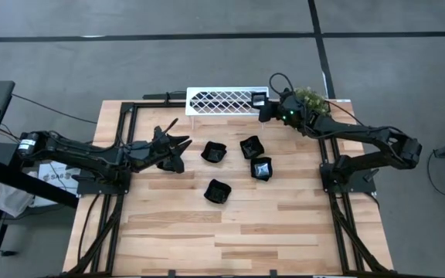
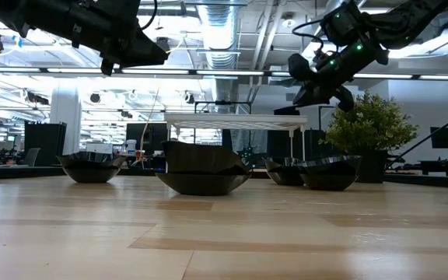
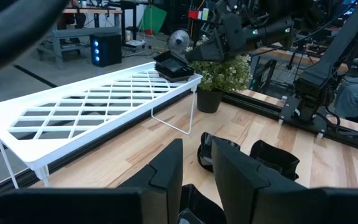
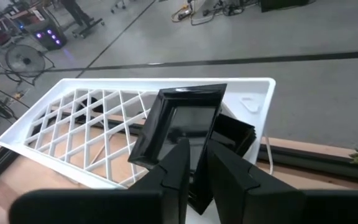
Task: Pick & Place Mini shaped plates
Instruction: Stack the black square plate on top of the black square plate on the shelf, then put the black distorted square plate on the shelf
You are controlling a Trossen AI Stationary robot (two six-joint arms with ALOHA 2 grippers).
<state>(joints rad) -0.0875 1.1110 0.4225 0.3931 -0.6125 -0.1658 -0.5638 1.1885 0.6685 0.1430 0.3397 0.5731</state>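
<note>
At the right end of the white lattice rack [image 1: 222,101], the right gripper [image 4: 205,163] is down by a square black mini plate [image 4: 185,121]. That plate lies tilted on top of another black plate [image 4: 236,134], and both sit on the rack. The gripper's two fingers are close together with only a thin gap. They are right at the near edge of the square plate. I cannot tell if they are pinching that edge or just beside it.

A small green plant [image 1: 312,99] stands just behind this arm.

Five more black mini plates lie on the wooden table [image 1: 284,232], in front of the rack. Two are on the left [image 1: 214,152], one of them partly hidden under the left gripper. Two are on the right, one behind [image 1: 251,146] and one in front [image 1: 262,167]. The last one [image 1: 217,191] is closest to the front of the table.

The left gripper [image 1: 181,144] hangs above the table, over the leftmost plate. Its fingers are a little apart and hold nothing.
</note>
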